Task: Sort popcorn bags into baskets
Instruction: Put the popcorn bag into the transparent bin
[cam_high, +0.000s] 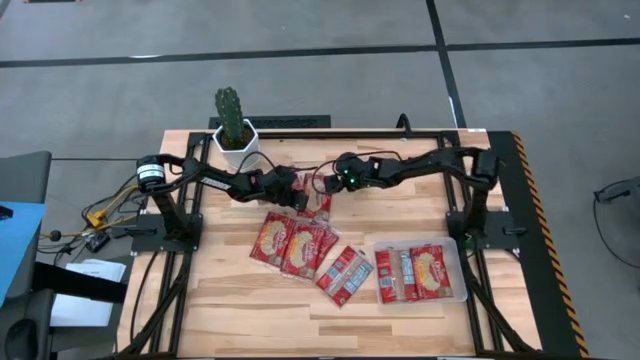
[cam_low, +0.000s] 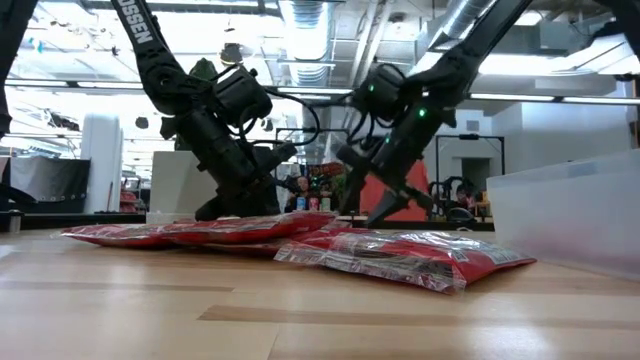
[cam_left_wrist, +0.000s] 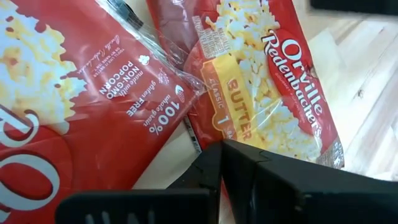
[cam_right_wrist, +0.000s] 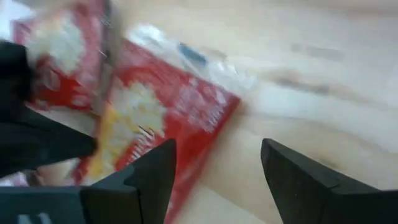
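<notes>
Seen from above, 2 dark arms are reaching in from the left and right edges and meeting near the upper middle of the frame. The left gripper (cam_high: 297, 199) is touching, and the right gripper (cam_high: 333, 186) is hovering over, a red popcorn bag (cam_high: 318, 205) lying just above the main pile. Below it, 3 bags (cam_high: 292, 243) are overlapping side by side, and another bag (cam_high: 345, 276) is lying tilted toward the lower middle. At lower right, the clear plastic tray (cam_high: 456, 252) is holding 2 bags (cam_high: 413, 273).

The low view is showing the left gripper (cam_low: 222, 205) reaching down almost to the pile, something the overhead picture cannot show.

The right wrist view is showing that gripper's fingers (cam_right_wrist: 158, 174) spread wide apart above a bag (cam_right_wrist: 158, 127), pinching nothing. In the left wrist view, 1 dark finger (cam_left_wrist: 261, 177) is sitting against a butter popcorn bag (cam_left_wrist: 261, 81); I cannot tell whether it is pinching.

A cactus pot (cam_high: 234, 132) is standing at upper left of the table (cam_high: 250, 320).
</notes>
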